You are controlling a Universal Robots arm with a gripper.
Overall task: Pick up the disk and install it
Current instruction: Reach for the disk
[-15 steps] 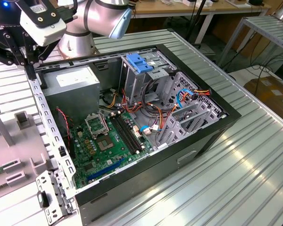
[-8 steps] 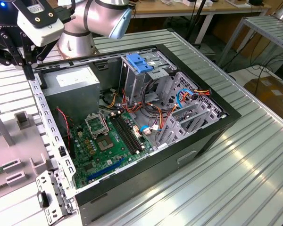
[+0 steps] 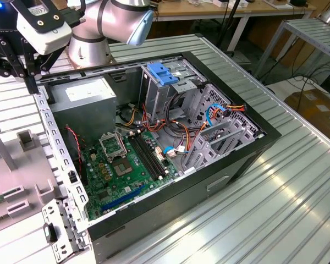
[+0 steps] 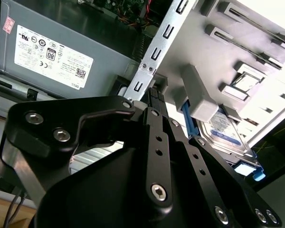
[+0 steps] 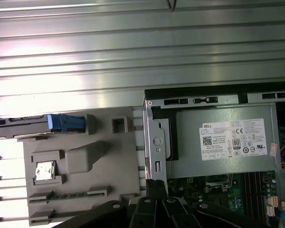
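**Empty pincer by the open case, disk parked in its tray**

The ribbed metal bench (image 3: pixel 253 209) carried the open black computer case (image 3: pixel 170 214). Just outside the case's power-supply end sat a grey plastic fixture tray (image 5: pixel 109 166). The disk (image 5: pixel 38 122), a dark flat hard drive in a bright blue plastic carrier, stood on edge along the tray's rim, apart from the case. The black pincer (image 3: pixel 31 82) hung just above that case wall, clenched on nothing and clear of the disk. A clean pick likely needed the jaws released, squared to the drive's flat faces and closed clear of the tray's slot walls.
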